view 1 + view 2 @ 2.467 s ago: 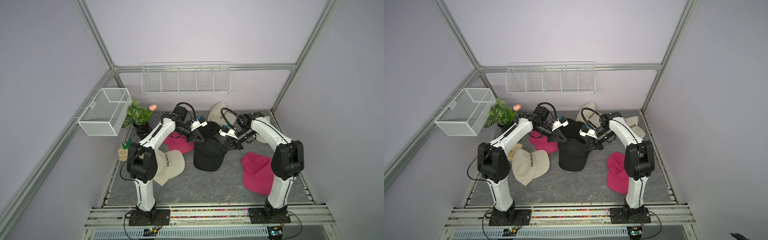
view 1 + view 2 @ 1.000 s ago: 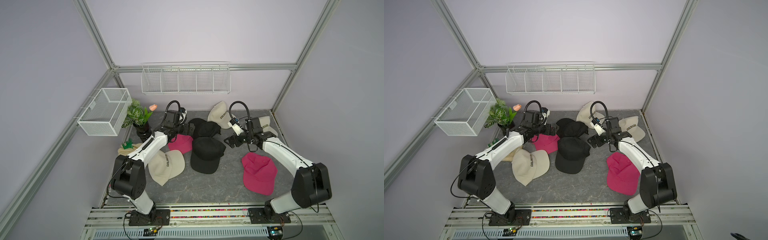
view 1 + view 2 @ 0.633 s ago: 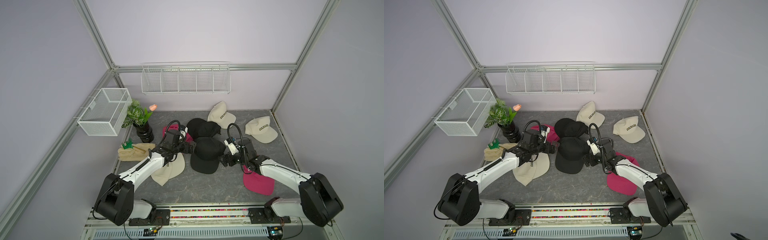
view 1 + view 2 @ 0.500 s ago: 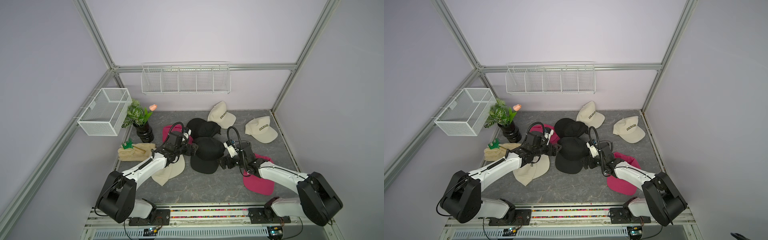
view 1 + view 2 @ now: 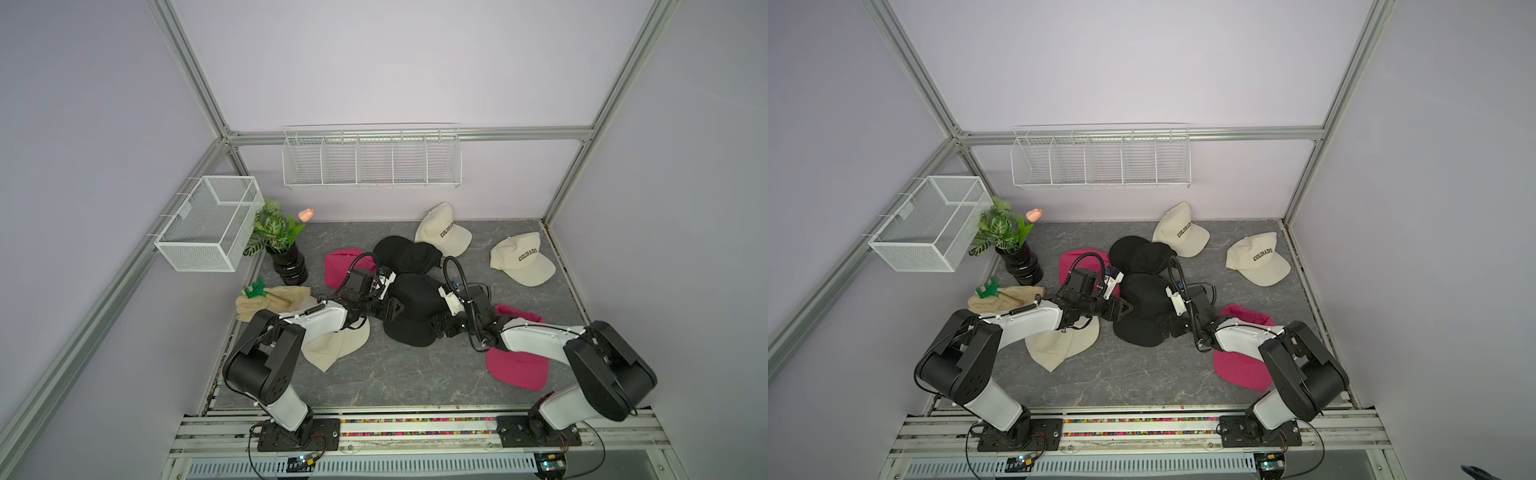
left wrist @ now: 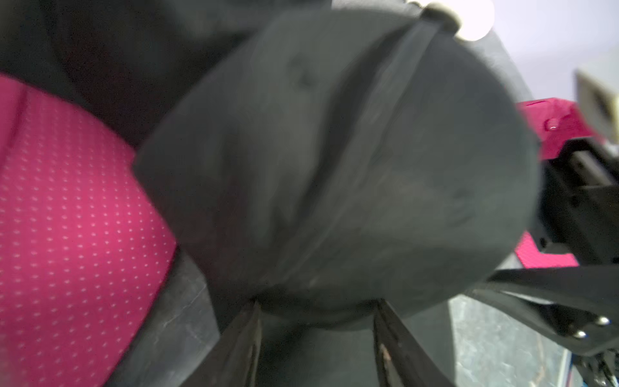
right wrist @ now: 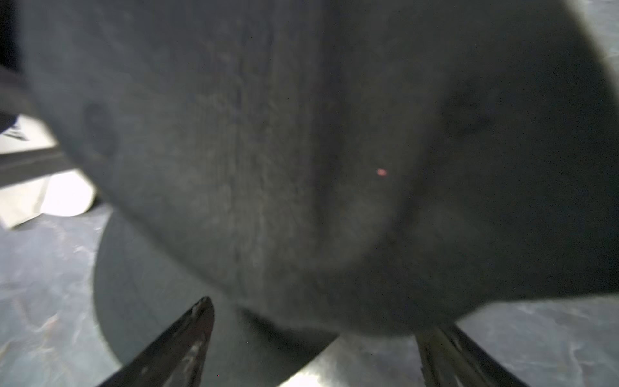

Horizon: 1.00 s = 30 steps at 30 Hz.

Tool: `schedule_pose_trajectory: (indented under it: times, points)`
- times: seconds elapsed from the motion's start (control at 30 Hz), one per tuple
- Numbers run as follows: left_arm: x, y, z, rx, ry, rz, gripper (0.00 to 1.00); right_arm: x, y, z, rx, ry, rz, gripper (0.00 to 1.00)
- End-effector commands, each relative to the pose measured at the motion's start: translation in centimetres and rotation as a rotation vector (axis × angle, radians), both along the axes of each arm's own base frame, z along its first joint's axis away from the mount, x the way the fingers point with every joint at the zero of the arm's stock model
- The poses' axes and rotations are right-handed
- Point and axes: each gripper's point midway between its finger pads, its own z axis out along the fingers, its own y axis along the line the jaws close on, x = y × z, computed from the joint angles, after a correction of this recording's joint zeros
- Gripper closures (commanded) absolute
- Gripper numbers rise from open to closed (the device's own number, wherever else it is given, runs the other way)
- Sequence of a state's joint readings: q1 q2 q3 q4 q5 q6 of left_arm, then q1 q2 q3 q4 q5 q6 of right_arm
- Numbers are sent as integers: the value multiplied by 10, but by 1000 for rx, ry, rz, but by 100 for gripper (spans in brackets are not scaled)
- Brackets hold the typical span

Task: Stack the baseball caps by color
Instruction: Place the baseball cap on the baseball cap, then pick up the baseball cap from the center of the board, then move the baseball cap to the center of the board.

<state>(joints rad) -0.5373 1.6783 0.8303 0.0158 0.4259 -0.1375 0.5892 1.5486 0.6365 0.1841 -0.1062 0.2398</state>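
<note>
Both arms have dropped from higher up and now lie low, one on each side of the black cap [image 5: 415,297]. The left gripper [image 5: 397,309] has slid in against that cap's side.

In both top views the cap sits on the desk between the two grippers, with its brim toward me. The left gripper [image 5: 1126,309] touches the crown's edge. The right gripper [image 5: 436,330] sits at the opposite edge, near the brim.

From the left wrist I see the crown [image 6: 335,150] bulging between the fingers [image 6: 244,335]. The left gripper [image 6: 315,310] has opened about the cap's rim. I cannot tell whether it pinches the fabric yet.

From the right wrist the same cap [image 7: 301,150] fills the frame. The right gripper [image 7: 315,321] stands wide, and its fingers [image 7: 187,335] straddle the cap's edge with a gap on either side.

- A pink cap [image 5: 338,266] lies just beyond the left gripper.
- Two more black caps [image 5: 409,255] overlap past both grippers.
- A cream cap [image 5: 336,347] lies under the left arm, behind its gripper.
- A second pink cap [image 5: 515,365] lies under the right arm.
- Two lettered cream caps [image 5: 442,232] lie well beyond the right gripper.
</note>
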Motion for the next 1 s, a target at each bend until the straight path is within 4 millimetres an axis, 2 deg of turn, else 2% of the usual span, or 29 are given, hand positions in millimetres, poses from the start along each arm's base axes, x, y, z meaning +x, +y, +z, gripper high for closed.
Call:
schedule_pose_trajectory:
  times: [0.0, 0.07, 0.13, 0.2, 0.27, 0.4, 0.57, 0.63, 0.73, 0.97]
  points:
    - [5, 4, -26, 90, 51, 36, 52, 1, -16, -17, -94, 49, -74, 9]
    - [5, 5, -33, 121, 59, 47, 54, 2, -17, -18, -103, 55, -80, 9]
    - [7, 3, -27, 107, 51, 57, 54, 2, -16, -17, -102, 52, -76, 8]
    - [11, 1, -10, 74, 21, 73, 53, 3, -19, -12, -101, 42, -90, 4]
    - [19, 2, 12, 41, -23, 115, 46, 6, -23, -5, -92, 22, -114, 0]
    - [41, 8, 58, -43, -82, 222, 30, 11, -34, 12, -89, -49, -138, 3]
    - [85, 23, 100, -76, -138, 393, 16, 13, -34, 34, -57, -147, -110, 5]
    - [104, 21, 103, -22, -141, 416, 16, 13, -32, 40, -27, -170, -106, 7]
    - [131, 13, 89, 64, -99, 431, 16, 10, -26, 47, 22, -172, -99, 11]
    - [165, -20, 62, 156, -36, 355, 16, -4, -13, 47, 89, -125, -50, 11]
